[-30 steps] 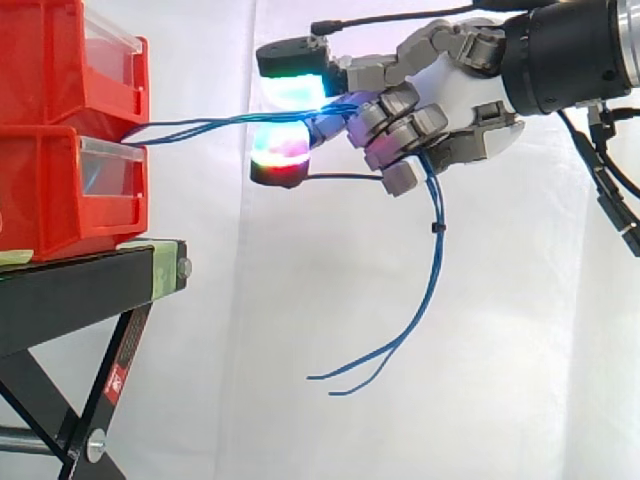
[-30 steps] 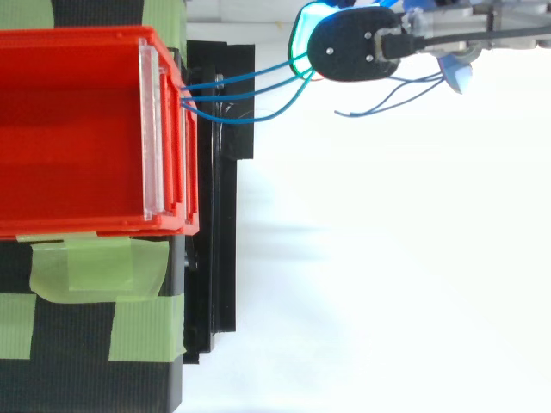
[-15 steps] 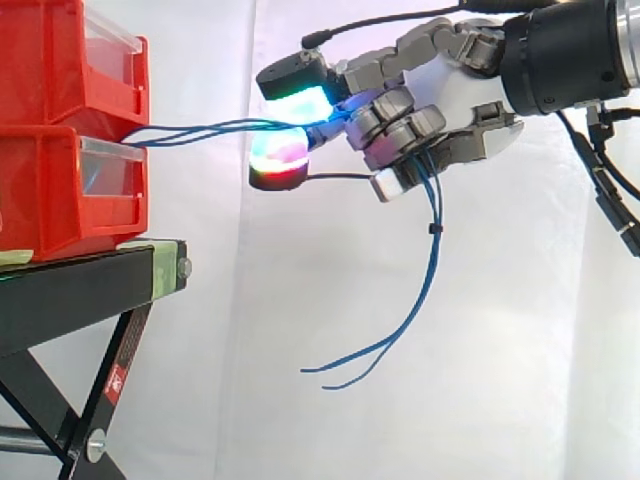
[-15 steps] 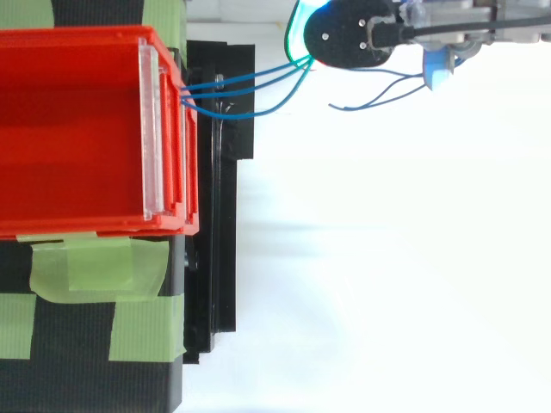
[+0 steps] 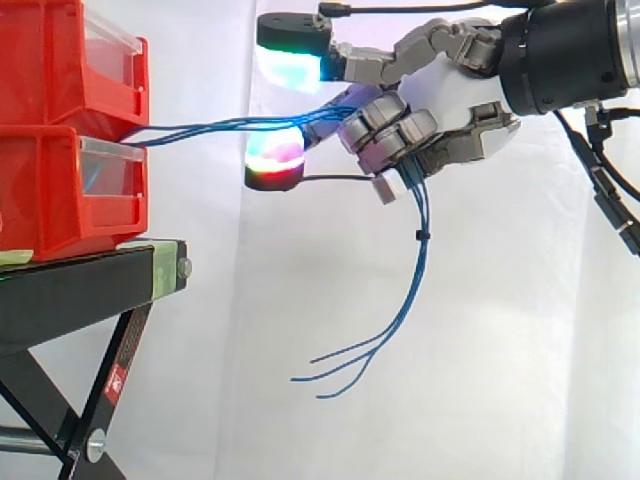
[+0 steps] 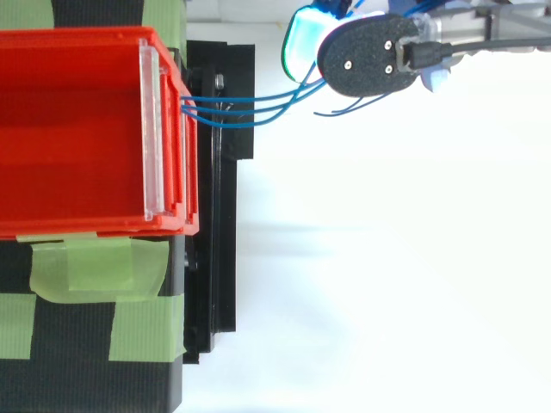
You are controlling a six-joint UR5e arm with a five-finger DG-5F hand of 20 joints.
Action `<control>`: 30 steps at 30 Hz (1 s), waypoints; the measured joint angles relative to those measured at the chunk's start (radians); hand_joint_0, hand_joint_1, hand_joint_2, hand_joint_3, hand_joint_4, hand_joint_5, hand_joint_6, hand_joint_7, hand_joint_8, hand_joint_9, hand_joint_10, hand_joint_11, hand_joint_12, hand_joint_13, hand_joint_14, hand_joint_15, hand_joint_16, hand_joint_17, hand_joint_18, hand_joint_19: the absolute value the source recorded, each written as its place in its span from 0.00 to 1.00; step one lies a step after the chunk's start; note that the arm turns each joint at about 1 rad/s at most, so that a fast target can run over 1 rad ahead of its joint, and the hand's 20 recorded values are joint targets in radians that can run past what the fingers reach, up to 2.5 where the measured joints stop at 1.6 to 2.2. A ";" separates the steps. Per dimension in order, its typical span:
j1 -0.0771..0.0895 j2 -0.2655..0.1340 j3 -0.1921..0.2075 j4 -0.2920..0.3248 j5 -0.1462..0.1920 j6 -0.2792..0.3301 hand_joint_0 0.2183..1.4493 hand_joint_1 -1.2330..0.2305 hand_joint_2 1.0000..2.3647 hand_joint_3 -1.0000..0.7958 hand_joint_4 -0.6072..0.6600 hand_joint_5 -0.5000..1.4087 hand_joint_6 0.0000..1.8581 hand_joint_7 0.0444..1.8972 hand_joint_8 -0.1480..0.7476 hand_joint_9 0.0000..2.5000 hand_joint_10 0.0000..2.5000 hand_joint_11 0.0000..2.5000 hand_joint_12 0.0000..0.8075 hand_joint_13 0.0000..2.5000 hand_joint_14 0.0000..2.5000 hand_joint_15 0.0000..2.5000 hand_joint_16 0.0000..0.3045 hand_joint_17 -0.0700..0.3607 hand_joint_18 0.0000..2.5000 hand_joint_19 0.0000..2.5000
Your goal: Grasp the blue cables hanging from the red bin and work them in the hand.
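Observation:
Thin blue cables (image 5: 215,125) run level from between the two stacked red bins (image 5: 70,130) to my hand (image 5: 440,105) at the upper right of the side view. Curled fingers (image 5: 385,130) clamp the cables, and their loose ends (image 5: 385,335) hang below the hand and curl leftward. One glowing fingertip (image 5: 290,55) points left above the cables, another glowing pad (image 5: 275,160) sits just under them. In the top view the cables (image 6: 250,107) leave the bin's front (image 6: 185,112) and pass under the hand (image 6: 370,56) near the top edge.
The bins rest on a black stand (image 5: 90,290) with green tape (image 6: 95,275) on it. A white curtain hangs behind. Free room lies below and to the right of the hand.
The upper fingertip has lifted away from the cables. The hanging ends have swung a little left, and the cables between bin and hand lie straighter.

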 measured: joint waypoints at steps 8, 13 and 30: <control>0.000 0.000 0.000 0.001 0.000 -0.012 0.57 0.40 0.02 0.33 0.73 0.50 0.00 0.72 0.64 0.28 1.00 1.00 0.62 0.40 1.00 0.60 0.18 0.44 0.53 0.42; 0.000 0.000 0.000 0.001 0.000 -0.013 0.58 0.40 0.02 0.34 0.73 0.49 0.00 0.70 0.64 0.28 1.00 1.00 0.63 0.39 1.00 0.62 0.18 0.44 0.53 0.43; 0.000 0.000 0.000 -0.001 0.000 -0.008 0.52 0.41 0.01 0.32 0.74 0.43 0.00 0.67 0.67 0.21 1.00 1.00 0.66 0.34 1.00 0.60 0.19 0.46 0.46 0.38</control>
